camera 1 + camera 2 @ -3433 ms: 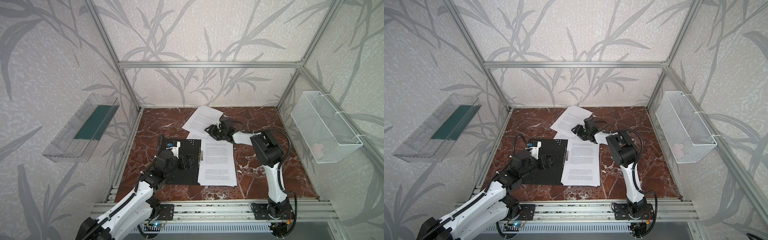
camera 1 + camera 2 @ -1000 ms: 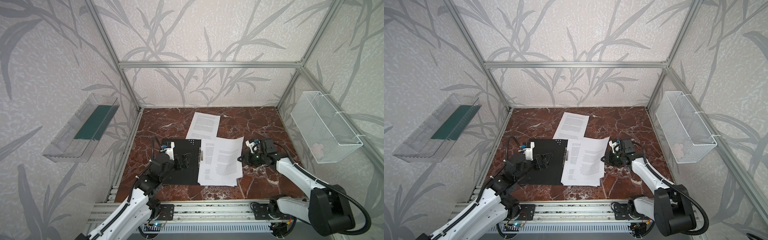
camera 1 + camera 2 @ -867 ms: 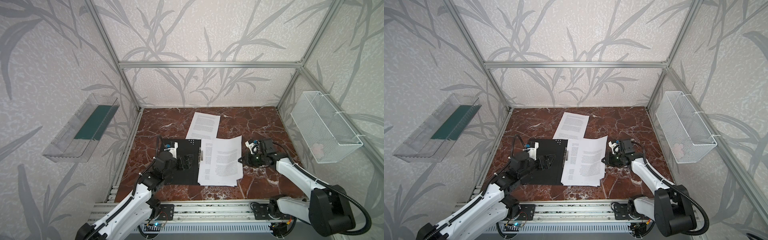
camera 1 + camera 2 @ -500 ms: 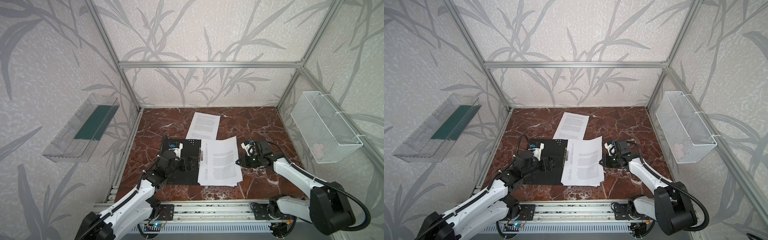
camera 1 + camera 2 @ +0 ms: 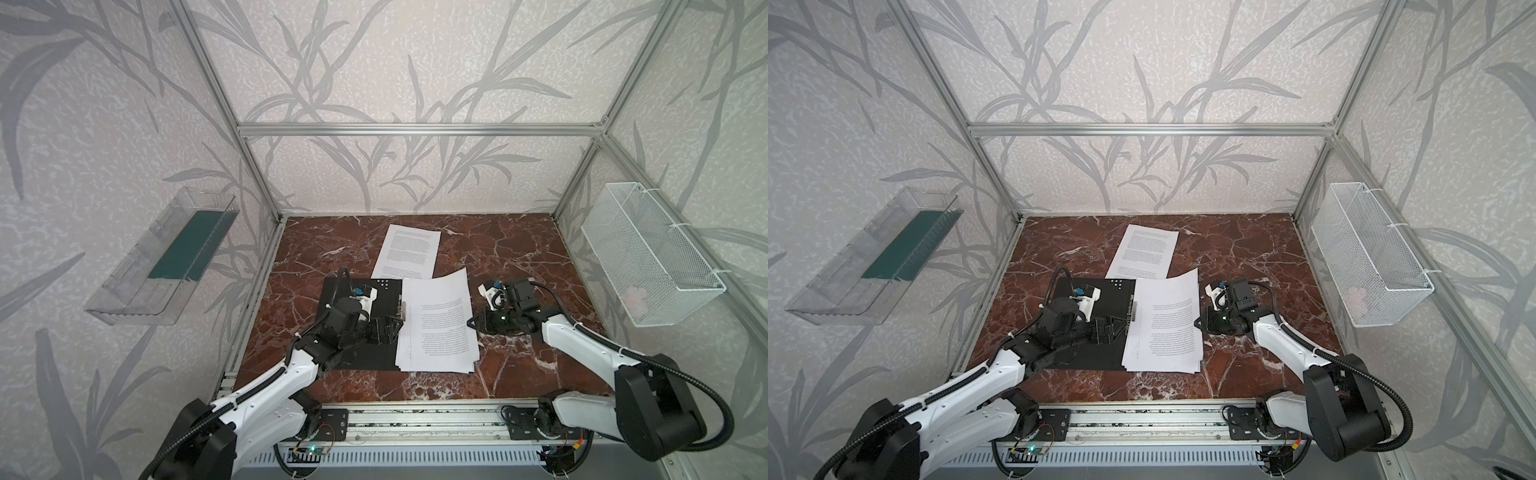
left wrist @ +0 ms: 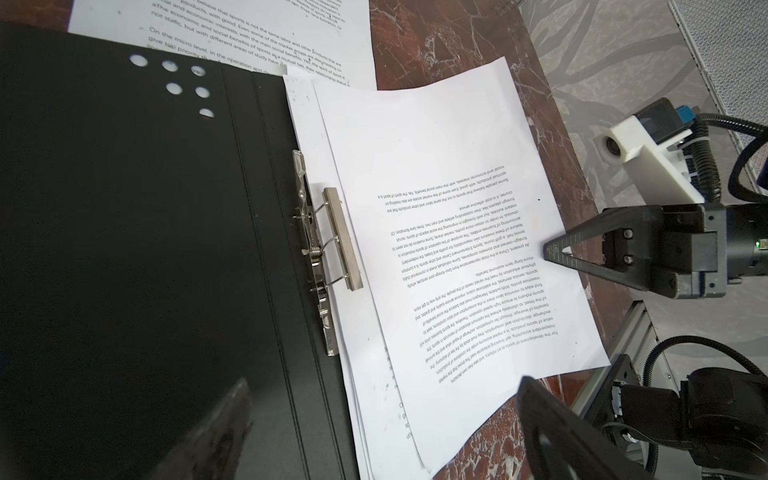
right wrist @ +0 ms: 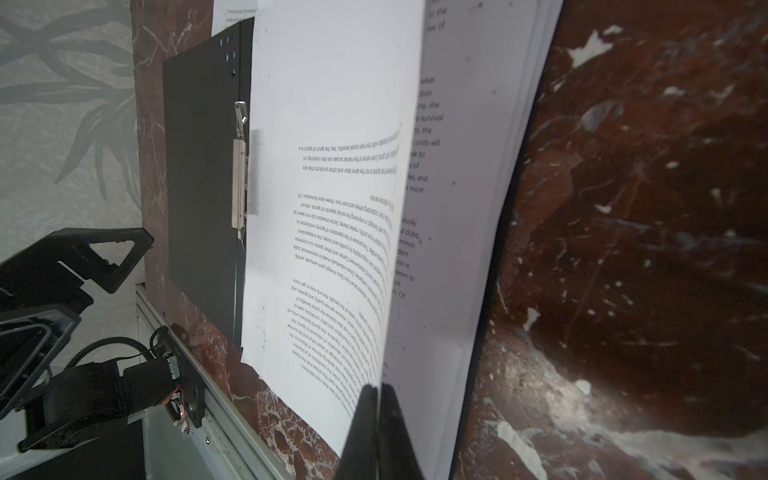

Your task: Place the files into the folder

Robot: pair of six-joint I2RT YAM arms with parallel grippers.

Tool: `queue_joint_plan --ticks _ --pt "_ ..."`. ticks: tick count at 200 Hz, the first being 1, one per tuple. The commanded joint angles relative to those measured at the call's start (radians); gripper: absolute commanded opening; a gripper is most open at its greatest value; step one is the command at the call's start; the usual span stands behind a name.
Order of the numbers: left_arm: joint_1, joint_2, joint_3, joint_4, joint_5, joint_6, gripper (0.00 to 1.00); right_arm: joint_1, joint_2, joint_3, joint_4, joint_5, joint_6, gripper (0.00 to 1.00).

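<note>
Black and clenched, my right tool (image 7: 377, 390) pinches the outer edge of a thin printed top sheet (image 7: 332, 199), which bows floppily over the files (image 7: 461, 257) piled on the open folder (image 6: 124, 208), matte black inside. My left tool (image 5: 390, 330) hangs spread wide and empty by the steel spine clip (image 6: 336, 241). One last sheet (image 5: 409, 251) lies flat beyond on the glossy red marble surface (image 5: 532, 249), its near end tucked under the folder. Mostly filed, I judge; that sheet, clipping and closing remain.
</note>
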Motion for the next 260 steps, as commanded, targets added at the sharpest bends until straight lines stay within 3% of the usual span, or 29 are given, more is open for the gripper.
queue_joint_plan --ticks 1,82,260 --pt "-0.019 -0.005 0.04 0.018 0.002 0.027 0.99 0.014 0.011 -0.014 0.047 0.001 0.027 0.0" --pt "-0.095 0.003 0.069 0.0 -0.025 0.058 0.99 0.041 0.018 -0.037 0.109 0.004 0.078 0.0" --pt "-0.103 -0.013 0.073 -0.022 -0.057 0.066 0.99 0.082 0.063 -0.047 0.183 0.0 0.125 0.0"
